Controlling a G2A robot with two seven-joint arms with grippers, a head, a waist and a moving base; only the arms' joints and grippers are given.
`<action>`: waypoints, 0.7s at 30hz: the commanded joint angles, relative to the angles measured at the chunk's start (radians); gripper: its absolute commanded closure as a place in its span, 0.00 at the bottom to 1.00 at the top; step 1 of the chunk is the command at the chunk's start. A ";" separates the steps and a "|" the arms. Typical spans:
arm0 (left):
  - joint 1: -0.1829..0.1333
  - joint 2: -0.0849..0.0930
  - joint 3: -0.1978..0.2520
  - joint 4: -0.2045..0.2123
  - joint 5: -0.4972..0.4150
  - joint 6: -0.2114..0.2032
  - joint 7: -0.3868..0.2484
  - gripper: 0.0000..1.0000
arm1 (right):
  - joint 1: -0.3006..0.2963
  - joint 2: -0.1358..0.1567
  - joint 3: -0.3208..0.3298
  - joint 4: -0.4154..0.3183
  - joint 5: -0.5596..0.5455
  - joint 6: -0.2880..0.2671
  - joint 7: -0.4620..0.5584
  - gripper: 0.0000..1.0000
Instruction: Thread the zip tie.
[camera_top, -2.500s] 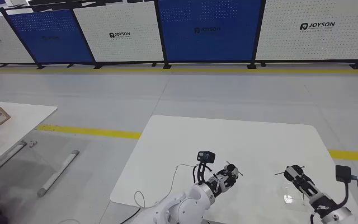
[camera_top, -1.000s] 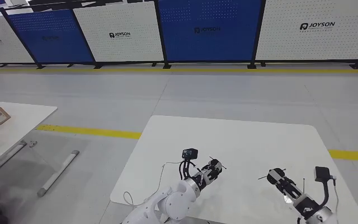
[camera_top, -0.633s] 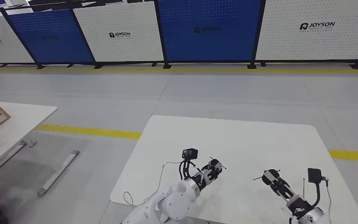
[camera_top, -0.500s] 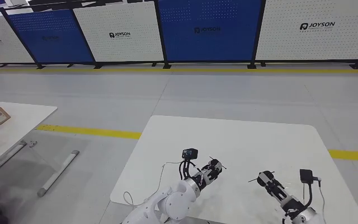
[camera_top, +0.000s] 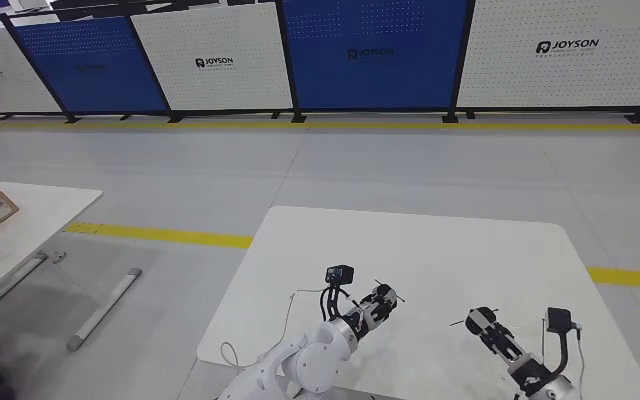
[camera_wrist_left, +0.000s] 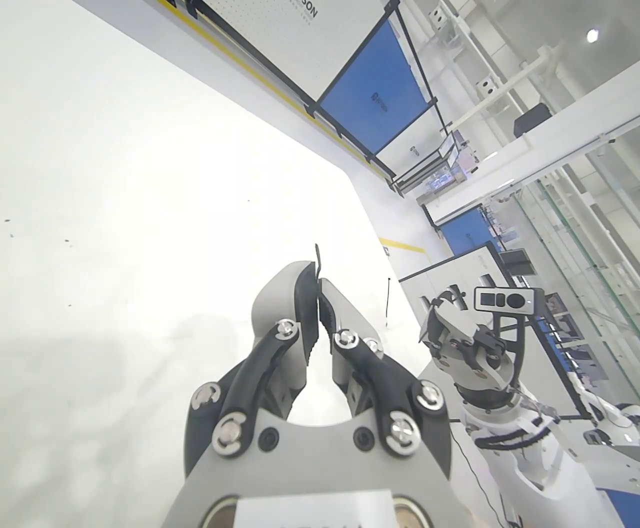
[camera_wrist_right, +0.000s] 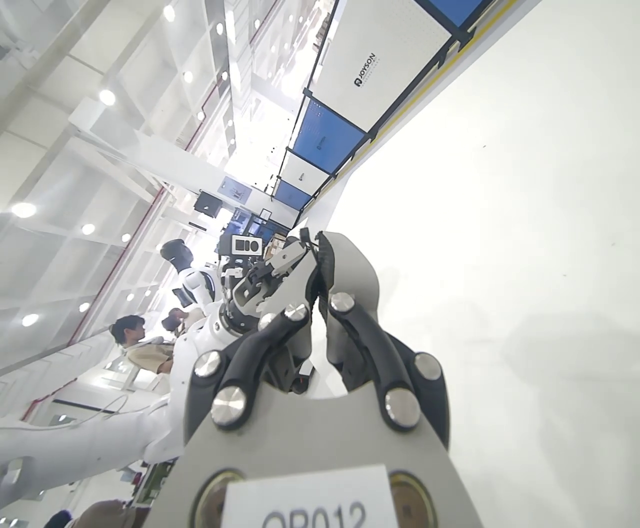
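Note:
My left gripper hovers near the white table's front edge, shut on a thin black zip tie whose end pokes out past the fingertips. To its right sits my right gripper, jaws pressed together with a thin black strip sticking out sideways toward the left one. In the left wrist view the right gripper appears off to the side with a black strip beside it. The two grippers stay apart, with bare table between them.
The tabletop is bare white beyond the grippers, with its front edge just behind the arms. A second white table stands at far left across the floor. Blue and white partition panels line the back.
The left arm shifted left about two seconds ago and has held still since. The right arm moved left toward the left gripper and nearer the front edge, then eased slightly back right.

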 joint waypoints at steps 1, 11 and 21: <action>0.000 0.000 0.000 0.000 0.000 0.000 0.000 1.00 | 0.000 -0.002 -0.007 0.001 -0.002 0.003 -0.006 1.00; 0.000 0.000 0.000 0.000 0.000 0.000 0.000 1.00 | 0.004 -0.036 -0.115 -0.055 -0.097 0.037 -0.193 1.00; 0.000 0.000 0.000 0.000 0.000 0.000 0.000 1.00 | 0.080 -0.078 -0.244 -0.099 -0.348 0.302 -0.423 1.00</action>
